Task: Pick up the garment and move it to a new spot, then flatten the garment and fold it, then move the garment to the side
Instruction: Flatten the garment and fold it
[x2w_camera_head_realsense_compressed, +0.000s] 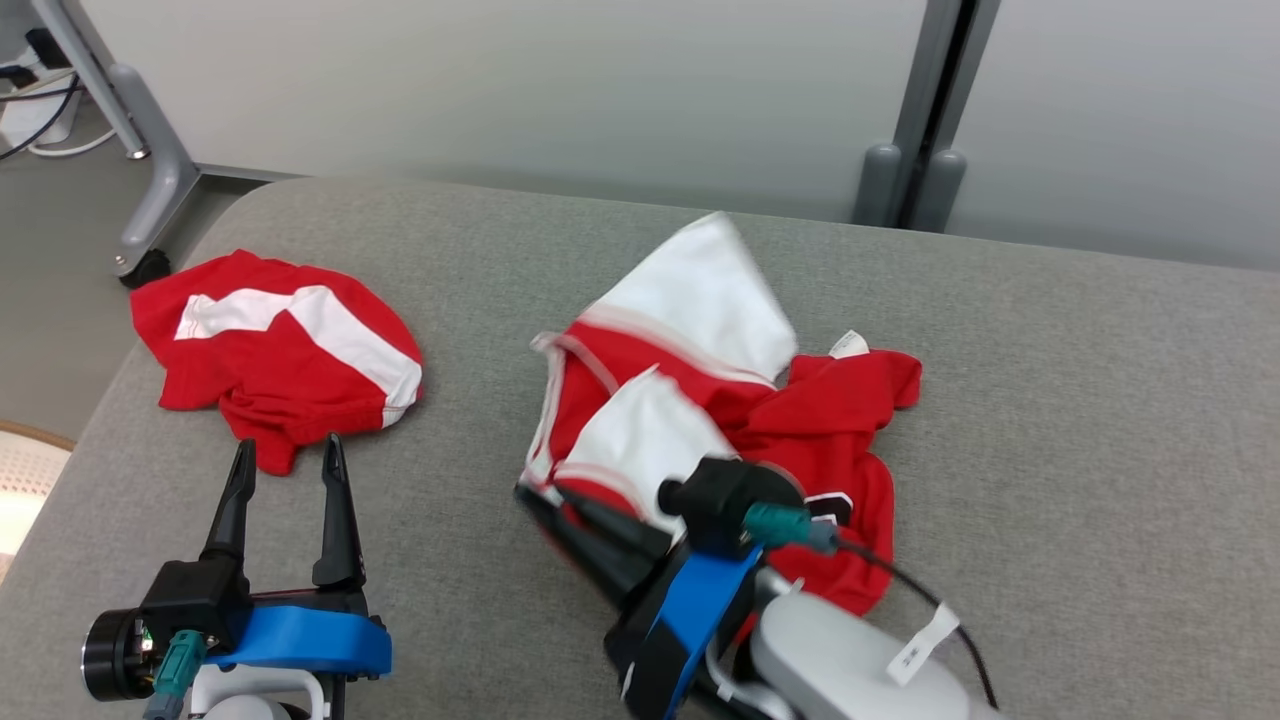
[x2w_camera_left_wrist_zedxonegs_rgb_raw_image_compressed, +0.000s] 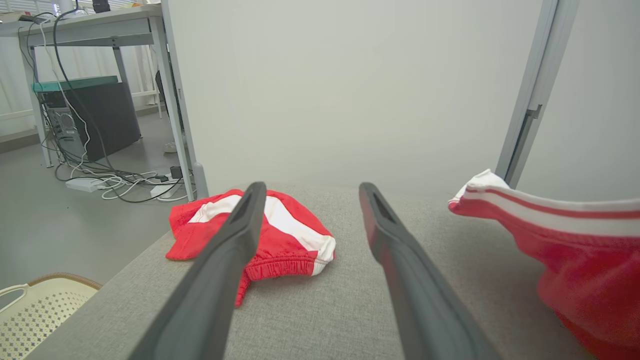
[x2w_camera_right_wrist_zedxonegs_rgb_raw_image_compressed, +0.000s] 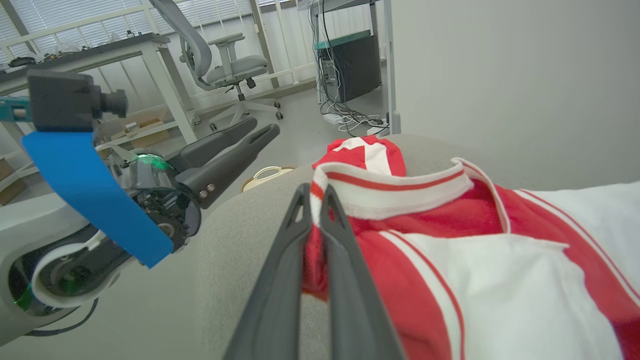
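**Right claw pinched on the garment's trim, left claw wide and empty**

At the far left I see a cream basket (x2w_camera_head_realsense_compressed: 22, 480) on the floor, below the edge of the grey padded surface (x2w_camera_head_realsense_compressed: 1080, 420). At the left end of that surface lies a second red-and-white piece (x2w_camera_head_realsense_compressed: 275, 350), bunched into a rounded heap. My left gripper (x2w_camera_head_realsense_compressed: 288, 445) sits on the near side of it. Its fingers are spread wide and hold nothing, and the tips are well above the padded surface.

Further right, the garment (x2w_camera_head_realsense_compressed: 740, 400) sits about mid-surface, well apart from the left heap. It is crumpled red cloth with white panels and red-and-white striped trim, and a white label (x2w_camera_head_realsense_compressed: 849, 344) shows toward its far right side. My right gripper (x2w_camera_head_realsense_compressed: 530, 497) is angled in from the near side, pointing left. Its fingers are pressed together on the striped trim at the garment's near-left corner. In the left wrist view that trimmed edge stands raised off the padding. Behind, on the far side, are a pale partition (x2w_camera_head_realsense_compressed: 500, 90) and, further right, a grey post (x2w_camera_head_realsense_compressed: 925, 100).
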